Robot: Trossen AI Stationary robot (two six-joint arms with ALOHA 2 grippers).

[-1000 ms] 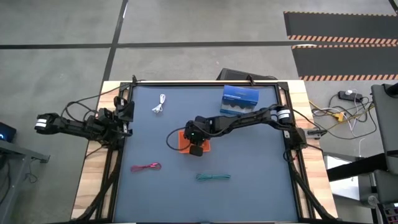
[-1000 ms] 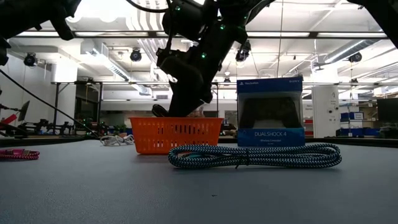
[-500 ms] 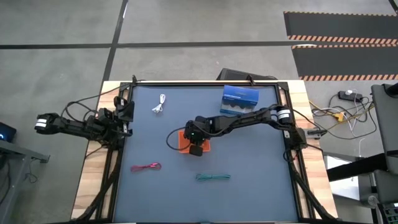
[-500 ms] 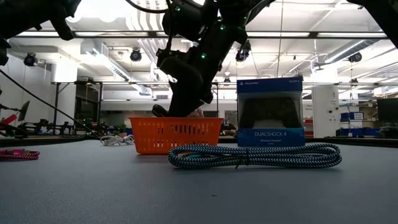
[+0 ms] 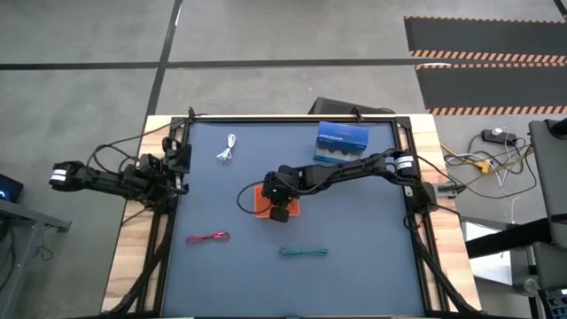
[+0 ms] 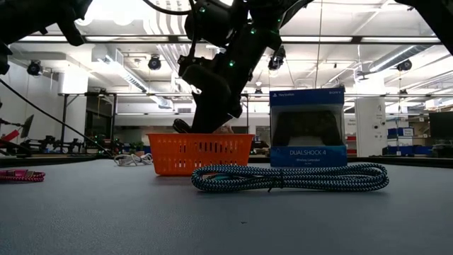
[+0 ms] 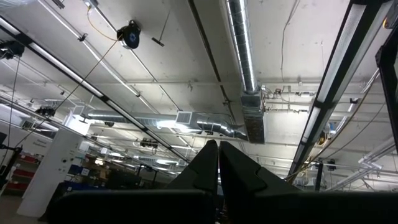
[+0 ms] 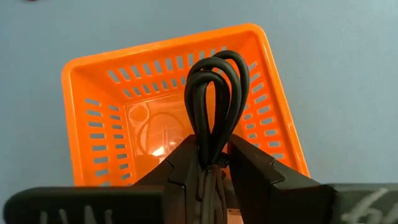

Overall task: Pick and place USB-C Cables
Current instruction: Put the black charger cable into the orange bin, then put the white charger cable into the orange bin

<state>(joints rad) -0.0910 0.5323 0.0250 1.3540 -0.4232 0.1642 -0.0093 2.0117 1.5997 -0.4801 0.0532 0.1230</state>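
Honestly nothing has moved since a second ago: both arms, the basket and all the cables sit exactly where they were, so the right arm is basically paused mid-drop.

The right gripper has its jaws pinched tight on the black cable, whose looped end sticks out past the tips, right over the open orange basket. The basket floor below looks bare, so I'd say this is the first cable going in, and letting go is all that's left for it.

Still out on the surface: the teal cable just beyond the jaws, the pink-red cable further off to one side, and the white cable well away. The left gripper is parked off the edge, jaws closed on nothing, pointing at the ceiling.
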